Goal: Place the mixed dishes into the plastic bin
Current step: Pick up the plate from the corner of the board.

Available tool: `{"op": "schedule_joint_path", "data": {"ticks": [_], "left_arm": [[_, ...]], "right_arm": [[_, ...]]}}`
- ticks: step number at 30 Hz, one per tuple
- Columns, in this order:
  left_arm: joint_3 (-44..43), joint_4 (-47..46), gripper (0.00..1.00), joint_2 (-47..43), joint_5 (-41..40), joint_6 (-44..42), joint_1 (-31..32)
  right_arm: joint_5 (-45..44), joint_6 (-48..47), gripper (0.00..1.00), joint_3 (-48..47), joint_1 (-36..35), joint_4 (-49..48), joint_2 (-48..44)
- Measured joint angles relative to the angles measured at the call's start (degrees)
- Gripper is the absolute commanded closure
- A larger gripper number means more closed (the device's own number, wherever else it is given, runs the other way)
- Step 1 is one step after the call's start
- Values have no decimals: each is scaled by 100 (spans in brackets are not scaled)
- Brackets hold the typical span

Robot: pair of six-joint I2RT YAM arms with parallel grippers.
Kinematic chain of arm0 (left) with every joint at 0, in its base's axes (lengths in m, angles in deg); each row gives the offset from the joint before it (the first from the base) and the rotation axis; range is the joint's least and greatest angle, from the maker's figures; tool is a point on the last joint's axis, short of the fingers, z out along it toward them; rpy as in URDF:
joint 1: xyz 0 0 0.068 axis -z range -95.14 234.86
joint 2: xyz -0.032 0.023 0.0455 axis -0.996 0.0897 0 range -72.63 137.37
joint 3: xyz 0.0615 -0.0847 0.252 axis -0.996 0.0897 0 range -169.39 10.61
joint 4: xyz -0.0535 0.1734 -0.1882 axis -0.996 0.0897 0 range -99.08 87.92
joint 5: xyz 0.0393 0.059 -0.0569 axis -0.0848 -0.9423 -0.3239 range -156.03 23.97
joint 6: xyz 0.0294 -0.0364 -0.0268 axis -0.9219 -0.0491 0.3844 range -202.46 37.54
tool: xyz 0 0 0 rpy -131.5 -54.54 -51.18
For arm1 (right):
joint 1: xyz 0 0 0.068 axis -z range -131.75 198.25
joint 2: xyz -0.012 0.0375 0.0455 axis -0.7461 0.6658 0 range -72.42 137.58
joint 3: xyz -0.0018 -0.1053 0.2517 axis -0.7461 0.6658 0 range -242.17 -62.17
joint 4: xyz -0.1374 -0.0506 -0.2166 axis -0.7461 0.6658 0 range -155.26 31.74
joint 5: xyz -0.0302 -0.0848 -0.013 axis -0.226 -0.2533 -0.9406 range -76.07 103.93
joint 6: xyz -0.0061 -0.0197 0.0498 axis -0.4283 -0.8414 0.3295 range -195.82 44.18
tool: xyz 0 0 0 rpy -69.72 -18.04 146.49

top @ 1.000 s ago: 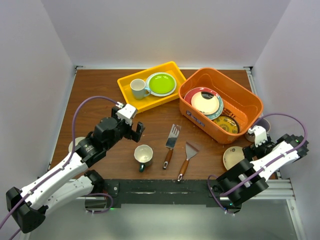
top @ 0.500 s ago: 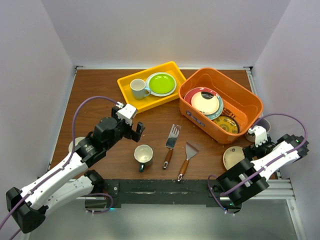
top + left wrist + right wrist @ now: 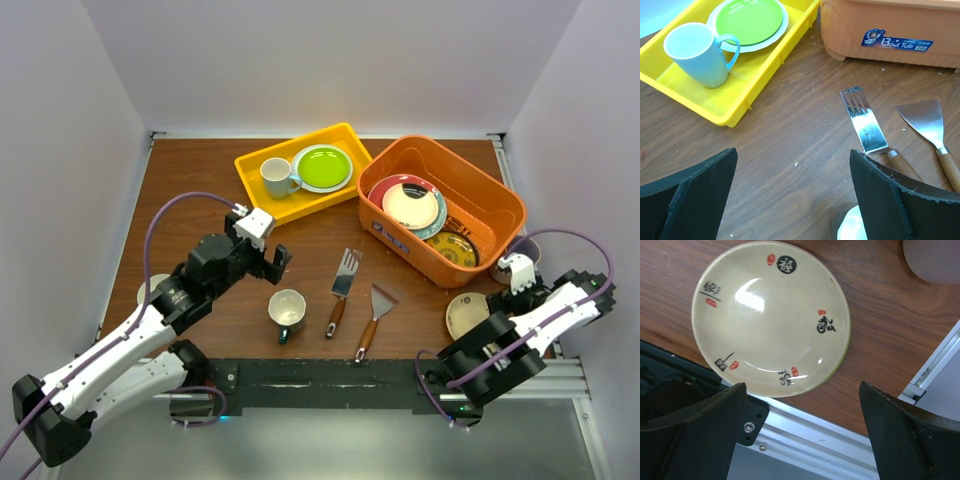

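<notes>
Hovering with jaws apart, the right gripper (image 3: 800, 402) sits directly over the cream plate (image 3: 466, 315) at the overhead view's lower right; the left gripper (image 3: 793, 165), likewise spread, is farther.

On the wooden bench (image 3: 200, 180), a tray (image 3: 290, 143) and bin (image 3: 482, 202) are set at upper centre, a mug (image 3: 287, 312), slotted spatula (image 3: 342, 288) and flat spatula (image 3: 373, 318) at lower centre, a plate (image 3: 466, 315) at lower right.
</notes>
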Motion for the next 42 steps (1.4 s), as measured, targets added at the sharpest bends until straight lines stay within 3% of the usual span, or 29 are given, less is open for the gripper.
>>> {"op": "schedule_joint_path", "data": {"ticks": [16,20,23,24,25,28,31,42], "left_arm": [[70,-35,0,90,236,-9,-2],[70,-46,0,129,278,-9,-11],[70,-74,0,149,315,-9,-33],[70,-74,0,151,321,-9,-37],[70,-74,0,151,339,-9,-37],[70,-76,0,151,380,-9,-37],[70,-81,0,151,404,-9,-37],[70,-122,0,149,555,-7,-37]], "right_arm": [[-214,26,9,492,120,-1003,1287],[-177,26,19,535,120,-1174,1569],[-120,52,35,535,120,-1292,1803],[-111,50,48,535,120,-1318,1873],[-105,55,55,535,122,-1344,1917],[-92,92,68,533,122,-1453,1934],[-17,164,79,514,122,-1427,1895],[114,188,100,304,127,-1202,1386]]}}
